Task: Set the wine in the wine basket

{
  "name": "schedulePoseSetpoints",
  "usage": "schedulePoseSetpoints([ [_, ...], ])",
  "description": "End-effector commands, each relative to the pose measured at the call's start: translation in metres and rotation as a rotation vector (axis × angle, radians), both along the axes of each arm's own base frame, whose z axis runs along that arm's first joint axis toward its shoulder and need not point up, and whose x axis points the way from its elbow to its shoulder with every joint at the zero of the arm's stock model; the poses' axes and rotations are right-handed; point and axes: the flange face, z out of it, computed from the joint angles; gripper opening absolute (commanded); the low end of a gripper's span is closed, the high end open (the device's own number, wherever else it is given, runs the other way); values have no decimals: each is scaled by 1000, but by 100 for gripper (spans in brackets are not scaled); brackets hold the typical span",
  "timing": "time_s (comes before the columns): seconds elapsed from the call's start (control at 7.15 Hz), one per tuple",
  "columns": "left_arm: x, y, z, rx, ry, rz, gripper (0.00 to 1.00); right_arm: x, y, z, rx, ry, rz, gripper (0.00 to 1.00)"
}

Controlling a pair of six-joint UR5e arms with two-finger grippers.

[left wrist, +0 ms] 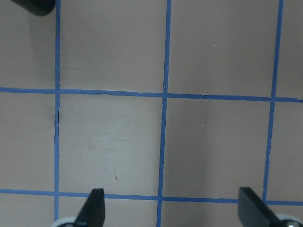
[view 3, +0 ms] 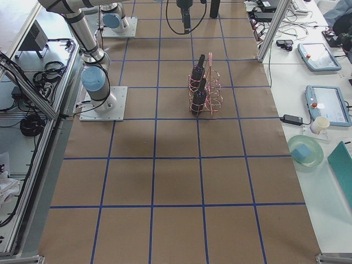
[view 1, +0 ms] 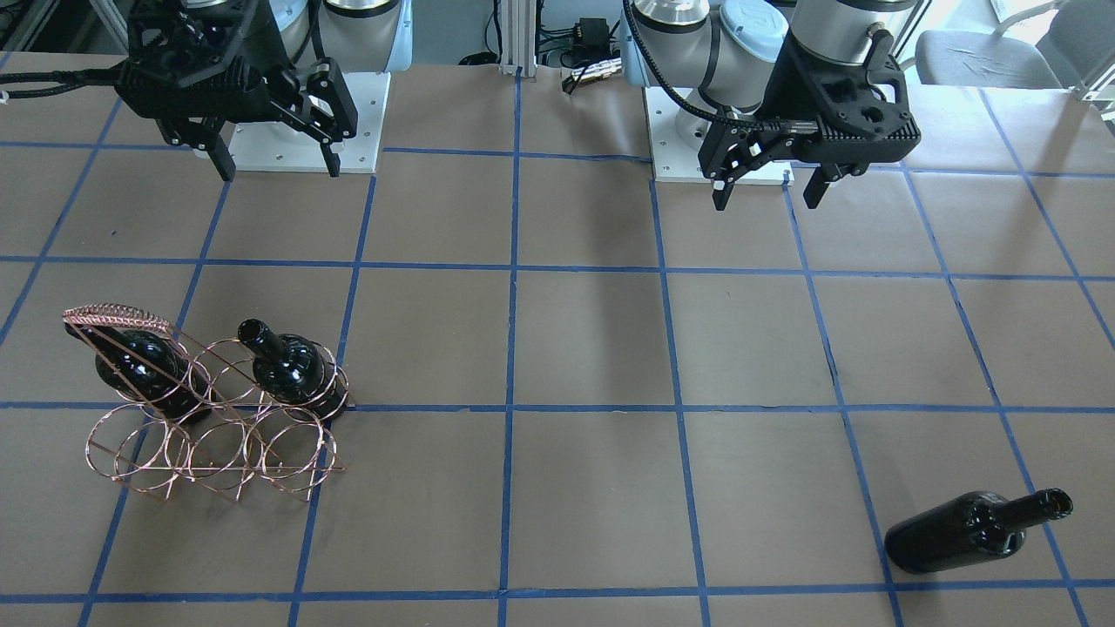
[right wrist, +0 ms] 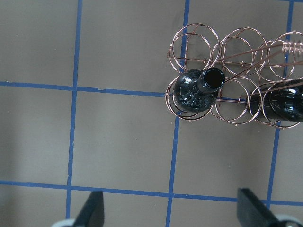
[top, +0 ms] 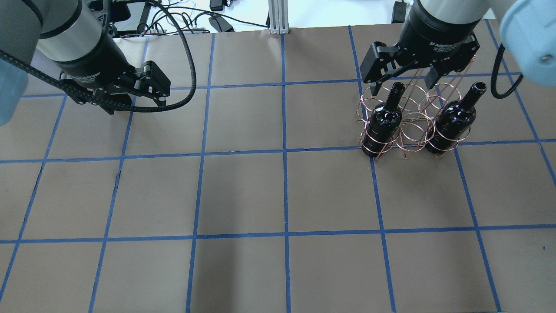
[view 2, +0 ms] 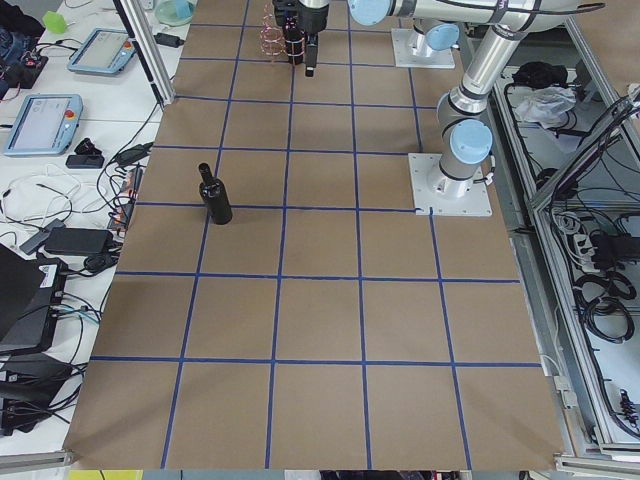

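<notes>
Left gripper (view 1: 766,198) and right gripper (view 1: 279,170) hovering, fingers spread, empty. Two bottles (top: 384,121) sitting in wine basket (view 1: 118,313); third wine (view 1: 958,531) standing well apart.

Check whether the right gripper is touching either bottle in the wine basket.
Apart. The front-facing view shows the right gripper open, with a wide stretch of bare table between it and both bottles in the wine basket.

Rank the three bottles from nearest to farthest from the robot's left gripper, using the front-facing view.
From the left gripper:
1. Lone bottle, standing at the view's lower right.
2. End bottle, in the basket, toward the view's middle.
3. Handle-side bottle, at the view's far left.
</notes>
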Motion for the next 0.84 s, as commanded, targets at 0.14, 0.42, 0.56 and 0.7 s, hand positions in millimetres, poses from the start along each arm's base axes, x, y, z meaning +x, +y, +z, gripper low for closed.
schedulePoseSetpoints([
  [0.14, 7, 0, 1, -2, -8, 13, 100, -2, 0, -12, -8, 8, -3, 100],
  [0.42, 5, 0, 1, 3, -7, 12, 100, -1, 4, -7, -26, 6, 0, 100],
  [0.56, 5, 0, 1, 3, -7, 12, 100, -1, 3, -7, -29, 6, 0, 100],
  [0.7, 5, 1, 1, 4, -7, 15, 100, -2, 2, -6, -39, 5, -5, 100],
])
